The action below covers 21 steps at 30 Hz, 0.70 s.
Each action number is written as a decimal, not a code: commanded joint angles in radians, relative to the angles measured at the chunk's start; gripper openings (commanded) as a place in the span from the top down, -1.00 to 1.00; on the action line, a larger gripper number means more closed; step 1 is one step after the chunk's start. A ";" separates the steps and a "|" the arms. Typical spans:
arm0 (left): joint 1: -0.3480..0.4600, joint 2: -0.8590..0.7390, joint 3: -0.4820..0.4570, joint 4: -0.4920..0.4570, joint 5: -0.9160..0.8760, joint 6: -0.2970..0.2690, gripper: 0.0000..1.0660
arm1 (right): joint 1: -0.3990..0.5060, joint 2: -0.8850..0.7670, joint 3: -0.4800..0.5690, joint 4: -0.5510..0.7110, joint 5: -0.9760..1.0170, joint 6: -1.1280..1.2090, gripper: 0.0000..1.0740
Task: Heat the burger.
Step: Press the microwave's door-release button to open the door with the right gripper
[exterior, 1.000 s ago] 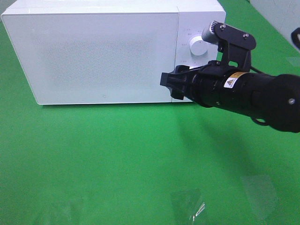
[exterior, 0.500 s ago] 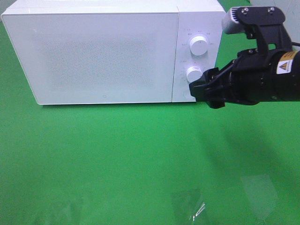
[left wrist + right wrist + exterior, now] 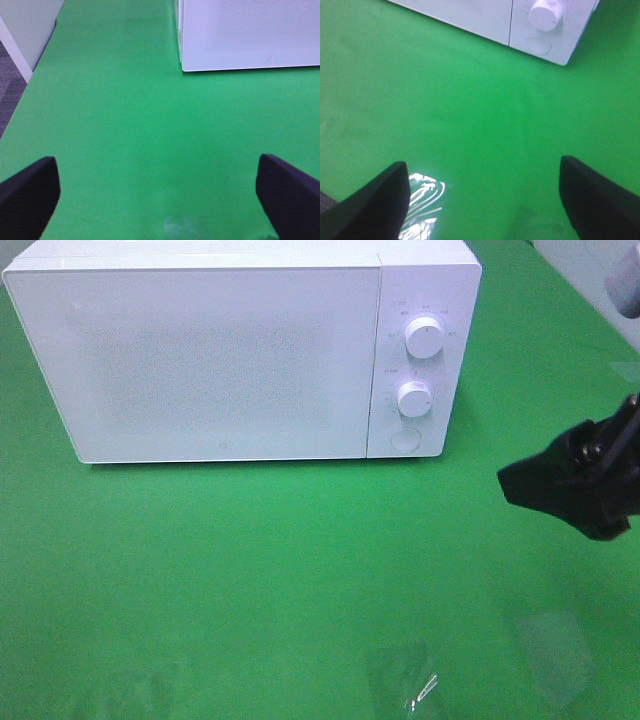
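White box-shaped microwave (image 3: 220, 350) on flat green table surface (image 3: 300, 570), along rear edge, from rear-left corner to past middle. Door across its left and middle front; control panel at right end. On panel: white round upper knob (image 3: 424, 337) above white round lower knob (image 3: 414, 398), round flush button (image 3: 404, 439) beneath both. Black right gripper (image 3: 515, 483) over surface near right edge, before and right of microwave, apart from it. Black left gripper (image 3: 160, 200) over surface near left edge, before microwave's left end.

A white microwave (image 3: 220, 360), door closed, stands on the green desk (image 3: 280, 570); the right hand (image 3: 515, 483) hangs well apart.
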<state>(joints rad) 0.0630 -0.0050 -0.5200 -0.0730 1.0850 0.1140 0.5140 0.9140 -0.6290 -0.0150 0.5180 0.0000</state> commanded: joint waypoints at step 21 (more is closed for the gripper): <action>0.002 -0.018 0.002 -0.007 -0.014 -0.003 -0.89 | -0.201 -0.538 0.050 -0.002 0.373 0.000 -0.42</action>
<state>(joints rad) 0.0630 -0.0050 -0.5200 -0.0730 1.0850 0.1140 0.3640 0.4430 -0.5800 -0.0140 0.8620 0.0000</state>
